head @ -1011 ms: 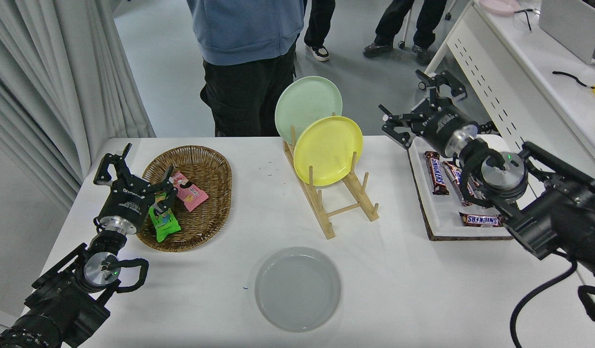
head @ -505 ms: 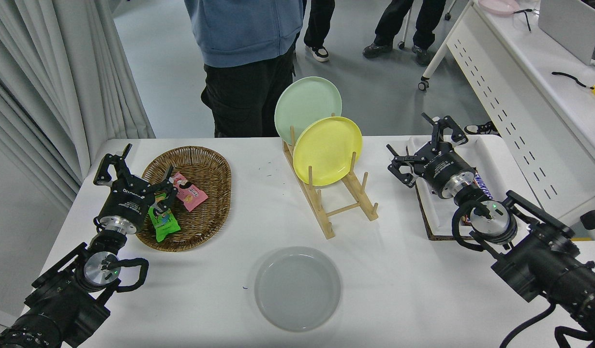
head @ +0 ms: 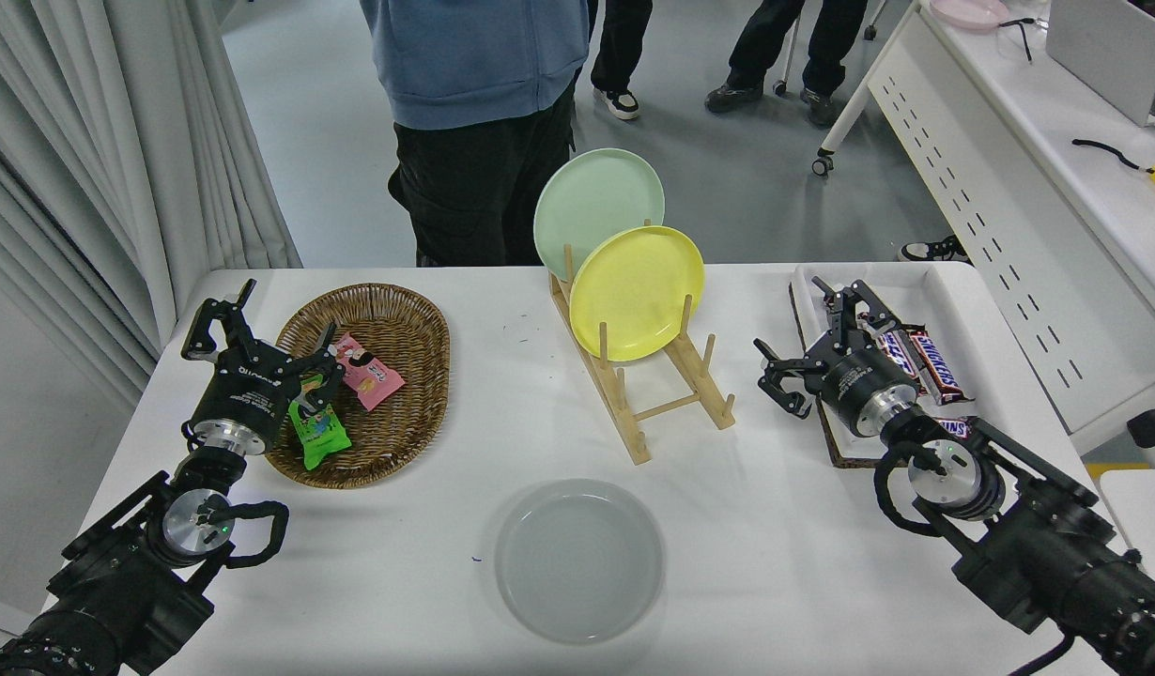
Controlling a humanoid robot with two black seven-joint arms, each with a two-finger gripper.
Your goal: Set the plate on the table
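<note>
The light grey plate (head: pixel 578 560) lies flat on the white table (head: pixel 784 554) near the front edge, at the middle. My right gripper (head: pixel 815 340) is open and empty, over the left edge of the white tray, well to the right of the plate. My left gripper (head: pixel 263 330) is open and empty, parked at the lower left beside the wicker basket.
A wooden rack (head: pixel 654 387) holds a yellow plate (head: pixel 637 292) and a pale green plate (head: pixel 597 207). A wicker basket (head: pixel 404 329) holds snack packets. A white tray (head: pixel 953 291) holds chocolate bars (head: pixel 920 360). A person (head: pixel 479 113) stands at the far side.
My right arm has drawn back and down, from above the tray's far end to its near left edge. The grey plate, the rack and my left arm have not moved.
</note>
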